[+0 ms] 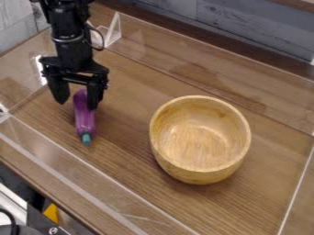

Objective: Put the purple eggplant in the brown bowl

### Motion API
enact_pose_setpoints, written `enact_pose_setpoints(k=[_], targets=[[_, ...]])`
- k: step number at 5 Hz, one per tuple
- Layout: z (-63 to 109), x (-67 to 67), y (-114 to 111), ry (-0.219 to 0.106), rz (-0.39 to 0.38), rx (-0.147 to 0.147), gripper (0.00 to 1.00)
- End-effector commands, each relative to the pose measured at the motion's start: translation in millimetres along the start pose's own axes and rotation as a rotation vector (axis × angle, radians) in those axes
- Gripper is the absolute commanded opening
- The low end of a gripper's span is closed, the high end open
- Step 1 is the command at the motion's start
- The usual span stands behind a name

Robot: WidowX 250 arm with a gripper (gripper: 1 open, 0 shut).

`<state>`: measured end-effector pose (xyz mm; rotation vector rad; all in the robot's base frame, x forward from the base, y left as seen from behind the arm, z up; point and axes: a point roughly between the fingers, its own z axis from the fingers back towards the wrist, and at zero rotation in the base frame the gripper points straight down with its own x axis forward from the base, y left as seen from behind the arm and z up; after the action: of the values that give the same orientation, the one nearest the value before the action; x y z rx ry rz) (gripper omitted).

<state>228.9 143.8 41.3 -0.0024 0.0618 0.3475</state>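
Observation:
The purple eggplant (84, 117) lies on the wooden table, left of centre, its teal stem tip pointing toward the near edge. My gripper (73, 92) hangs straight down over the eggplant's far end, open, with one black finger on each side of that end. Whether the fingers touch the eggplant I cannot tell. The brown bowl (200, 138) stands empty on the right, a hand's width away from the eggplant.
A clear plastic wall (147, 207) runs along the near and left sides of the table. A grey brick-patterned wall (245, 23) stands behind. Dark equipment with a yellow part (50, 216) sits below the table's near left corner.

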Motion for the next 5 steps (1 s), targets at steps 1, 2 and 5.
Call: enact_pose_setpoints(k=[1,2,5], targets=[[6.1,5.5,5.1,-0.036,0.019,0.005,1.00],[3.9,7.2,5.2,-0.036,0.027,0.002,1.00],[-0.3,12.2,3.9,-0.034,0.048,-0.007,0.00]])
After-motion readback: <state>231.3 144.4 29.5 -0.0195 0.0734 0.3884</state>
